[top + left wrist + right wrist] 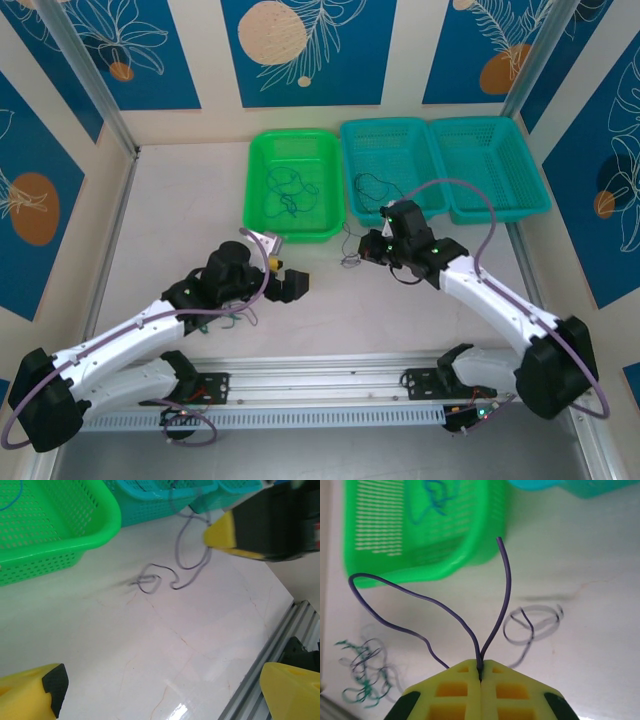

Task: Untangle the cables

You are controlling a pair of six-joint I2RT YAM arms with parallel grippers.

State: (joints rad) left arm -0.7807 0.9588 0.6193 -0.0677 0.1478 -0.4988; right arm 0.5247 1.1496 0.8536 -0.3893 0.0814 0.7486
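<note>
My right gripper [480, 672] is pinched tight on a dark blue cable [445, 612]. One free end of the cable sticks up from between the fingertips and the rest loops out and back down, above bare table [590, 580] just in front of the near rim of the green basket [420, 540]. A looped part of the held cable dangles above the table just beside the gripper. A green-and-black clump [365, 675] sits further left, well apart from it. More blue cable [432, 502] lies inside the green basket. My left gripper [160, 695] hangs with its fingers spread wide, holding nothing, over open table between the basket's rim and the aluminium rail [270, 645] at the near edge.
</note>
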